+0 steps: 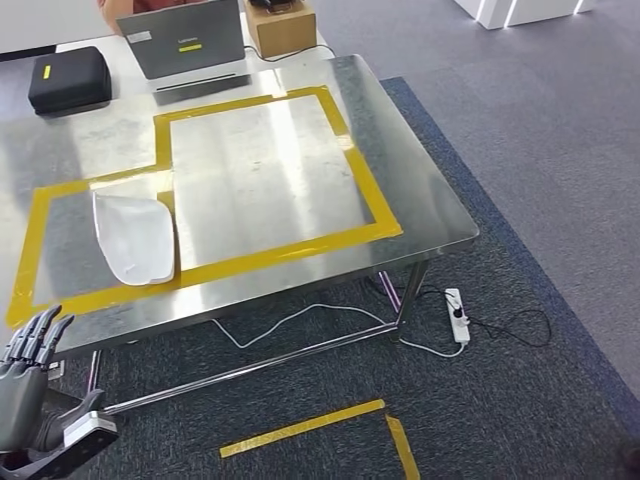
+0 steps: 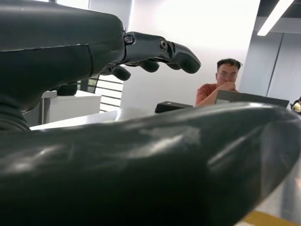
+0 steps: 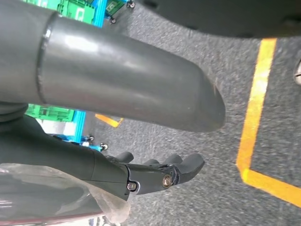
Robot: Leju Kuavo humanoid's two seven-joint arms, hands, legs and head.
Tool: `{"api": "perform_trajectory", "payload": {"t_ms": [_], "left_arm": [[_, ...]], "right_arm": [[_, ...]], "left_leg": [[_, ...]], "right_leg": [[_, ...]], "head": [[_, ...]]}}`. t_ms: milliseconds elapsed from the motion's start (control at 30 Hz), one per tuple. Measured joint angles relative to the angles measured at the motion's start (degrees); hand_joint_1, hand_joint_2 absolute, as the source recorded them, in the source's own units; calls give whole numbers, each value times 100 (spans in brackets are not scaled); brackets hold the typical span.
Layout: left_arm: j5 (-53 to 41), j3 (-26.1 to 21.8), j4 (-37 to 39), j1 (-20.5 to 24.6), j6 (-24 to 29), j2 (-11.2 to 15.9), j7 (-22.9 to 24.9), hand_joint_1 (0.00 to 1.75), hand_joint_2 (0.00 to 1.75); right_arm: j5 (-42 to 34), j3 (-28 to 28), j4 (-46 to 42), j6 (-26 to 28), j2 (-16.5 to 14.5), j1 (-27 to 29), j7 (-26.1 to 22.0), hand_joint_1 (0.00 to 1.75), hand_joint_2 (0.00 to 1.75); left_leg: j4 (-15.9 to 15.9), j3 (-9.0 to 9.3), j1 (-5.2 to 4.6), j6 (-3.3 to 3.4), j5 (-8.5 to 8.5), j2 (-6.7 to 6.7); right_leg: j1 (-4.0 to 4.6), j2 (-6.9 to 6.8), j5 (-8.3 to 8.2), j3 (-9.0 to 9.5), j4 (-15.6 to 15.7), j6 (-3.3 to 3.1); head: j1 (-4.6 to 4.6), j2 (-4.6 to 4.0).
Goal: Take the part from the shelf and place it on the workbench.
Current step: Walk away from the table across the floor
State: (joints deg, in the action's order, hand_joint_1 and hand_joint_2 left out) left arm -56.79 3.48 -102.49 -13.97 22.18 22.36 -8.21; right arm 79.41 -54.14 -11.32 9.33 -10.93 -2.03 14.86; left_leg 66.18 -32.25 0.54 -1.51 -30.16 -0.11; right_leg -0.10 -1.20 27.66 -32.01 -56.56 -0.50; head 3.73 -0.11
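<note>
Left hand [image 1: 30, 372] low beside the bench [image 1: 302, 170] front edge, fingers [image 2: 160, 49] straight and apart, holding nothing. Right hand [image 3: 156, 174] hanging over carpet; crinkled clear film beyond the back of its fingers, nothing between thumb and fingers. Part [image 1: 136, 238] flat on the bench, inside the left taped bay, near the front edge and well apart from the left hand.

Risks, as judged: lifting the left hand straight up could clip the bench edge and jolt the part toward the drop. Stepping closer could snag the cable [image 1: 302, 312] under the bench.
</note>
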Motion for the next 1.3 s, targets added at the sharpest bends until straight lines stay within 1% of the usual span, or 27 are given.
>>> {"api": "perform_trajectory", "payload": {"t_ms": [67, 100, 200, 267, 333, 367, 400, 433, 500, 567, 633, 700, 733, 767, 833, 867, 900, 933, 967, 1000, 1033, 1100, 1133, 1200, 1233, 1267, 1300], "left_arm": [[14, -42, -21, -30, -3, -2, 42, 0, 0], [20, -66, -32, -51, -10, -6, 66, 0, 0], [26, -108, -31, -133, -67, -65, 162, 0, 0], [52, -115, 44, -153, -120, -180, 244, 0, 0], [158, -117, 258, -150, -179, -353, 289, 0, 0], [257, -119, 453, -134, -198, -478, 274, 0, 0], [378, -125, 717, -103, -196, -619, 228, 0, 0], [506, -139, 1031, -56, -169, -779, 156, 0, 0], [729, -211, 1809, 112, -35, -1111, -48, 0, 0], [862, -334, 2658, 330, 140, -1397, -230, 0, 0], [923, -456, 3396, 510, 278, -1613, -336, 0, 0], [939, -534, 3914, 622, 338, -1755, -371, 0, 0], [937, -560, 4123, 666, 351, -1802, -373, 0, 0], [937, -591, 4345, 721, 372, -1851, -375, 0, 0], [1007, -693, 4977, 925, 418, -1949, -446, 0, 0], [1102, -775, 5390, 1059, 422, -2012, -528, 0, 0], [1240, -874, 5828, 1185, 394, -2075, -626, 0, 0], [1407, -995, 6252, 1288, 336, -2147, -709, 0, 0], [1571, -1122, 6626, 1365, 252, -2216, -746, 0, 0], [1710, -1246, 6944, 1420, 157, -2277, -729, 0, 0], [1818, -1371, 7232, 1458, 52, -2339, -658, 0, 0], [1931, -1570, 7667, 1503, -117, -2437, -446, 0, 0], [1956, -1655, 7858, 1517, -189, -2485, -309, 0, 0], [1962, -1786, 8190, 1528, -295, -2575, 43, 0, 0], [1958, -1844, 8341, 1527, -334, -2618, 261, 0, 0], [1955, -1896, 8470, 1524, -361, -2657, 475, 0, 0], [1954, -1939, 8572, 1523, -374, -2700, 652, 0, 0]], "right_arm": [[16, 0, 0, 2, -10, -4, -1, 0, 0], [28, 0, 0, 2, -19, -5, -1, 0, 0], [69, 0, 0, 1, -32, 3, 0, 0, 0], [106, 0, 0, 1, -33, 4, 2, 0, 0], [146, 0, 0, 0, -34, 2, 2, 0, 0], [167, 0, 0, -1, -34, 2, 2, 0, 0], [190, 1, 0, -1, -34, 2, 2, 0, 0], [212, 1, 0, -2, -34, -1, 2, 0, 0], [252, 2, 0, -2, -34, -14, -1, 0, 0], [286, 2, 0, -4, -39, -49, -9, 0, 0], [301, 3, 0, -6, -48, -78, -15, 0, 0], [301, 4, 2, -8, -58, -79, -14, 0, 0], [303, 4, 2, -8, -62, -76, -11, 0, 0], [307, 4, 3, -9, -64, -74, -12, 0, 0], [329, 4, 2, -17, -64, -72, -24, 0, 0], [342, 4, 2, -22, -64, -73, -36, 0, 0], [356, 4, 2, -27, -64, -75, -49, 0, 0], [369, 5, 2, -28, -64, -77, -62, 0, 0], [382, 7, 2, -28, -64, -78, -72, 0, 0], [396, 9, 2, -27, -64, -79, -80, 0, 0], [407, 15, 2, -27, -65, -79, -86, 0, 0], [427, 36, 2, -28, -68, -81, -94, 0, 0], [437, 46, 2, -28, -70, -82, -96, 0, 0], [455, 60, 2, -33, -71, -80, -90, 0, 0], [461, 62, 2, -36, -70, -77, -85, 0, 0], [466, 64, 2, -39, -70, -74, -79, 0, 0], [467, 65, 2, -39, -69, -72, -75, 0, 0]], "left_leg": [[-737, 448, -22, 53, 8, -2], [-927, 542, -40, 80, -42, -4], [-1061, 504, -43, 202, 32, 13], [-1106, 393, -15, 294, 153, 35], [-1099, 243, -23, 330, 264, 42], [-1094, 163, -27, 332, 328, 41], [-1087, 78, -31, 330, 394, 42], [-1076, -8, -33, 325, 459, 42], [-1046, -168, -34, 299, 579, 35], [-994, -289, -48, 255, 688, 25], [-973, -357, -59, 209, 809, 25], [-965, -405, -51, 157, 845, 20], [-886, -439, -45, 127, 722, 16], [-695, -494, -36, 97, 492, 13], [17, -635, -19, 52, -118, 13], [393, -684, -14, 39, -318, 13], [652, -680, -13, 37, -374, 14], [716, -593, -13, 45, -296, 14], [571, -417, -14, 63, -141, 14], [245, -157, -17, 92, 14, 13], [-177, 134, -27, 130, 64, 13], [-874, 539, -57, 189, 12, 11], [-1027, 596, -77, 210, -38, 9], [-1088, 535, -88, 258, 29, 19], [-1099, 487, -83, 298, 83, 32], [-1110, 430, -74, 340, 144, 46], [-1116, 366, -64, 374, 206, 59]], "right_leg": [[13, 0, -66, -118, -71, 49], [14, -1, -107, -155, -84, 80], [5, 21, -151, -245, -110, 191], [2, 69, 207, -389, -414, 253], [-7, 96, 732, -584, -1092, 285], [-9, 97, 865, -640, -1427, 292], [-8, 98, 847, -629, -1629, 296], [-8, 98, 705, -531, -1653, 295], [-9, 104, 344, -42, -1113, 282], [-5, 126, 338, 588, -205, 259], [11, 150, 463, 837, 269, 223], [3, 133, 414, 737, 287, 139], [-3, 114, 367, 682, 284, 80], [-10, 92, 309, 614, 284, 26], [3, 58, 188, 470, 260, -32], [11, 43, 125, 388, 238, -35], [18, 33, 65, 297, 206, -36], [22, 27, 10, 201, 166, -33], [27, 29, -37, 95, 123, -26], [32, 33, -79, 0, 79, -15], [39, 37, -116, -83, 44, 3], [45, 34, -199, -193, 3, 62], [40, 27, -248, -229, -2, 100], [20, 23, -308, -278, -14, 179], [12, 36, -220, -326, -77, 214], [5, 54, -31, -396, -234, 243], [-3, 73, 256, -490, -509, 267]], "head": [[4, 0], [5, 0], [5, 0], [21, 0], [31, 0], [29, 0], [28, 0], [29, 0], [29, 1], [34, 1], [38, 0], [38, 0], [35, 0], [24, 0], [5, 1], [-2, 1], [0, 1], [-2, 1], [-2, 1], [-1, 1], [-1, 1], [3, 1], [4, 1], [0, 1], [3, 1], [5, 0], [6, 0]]}}
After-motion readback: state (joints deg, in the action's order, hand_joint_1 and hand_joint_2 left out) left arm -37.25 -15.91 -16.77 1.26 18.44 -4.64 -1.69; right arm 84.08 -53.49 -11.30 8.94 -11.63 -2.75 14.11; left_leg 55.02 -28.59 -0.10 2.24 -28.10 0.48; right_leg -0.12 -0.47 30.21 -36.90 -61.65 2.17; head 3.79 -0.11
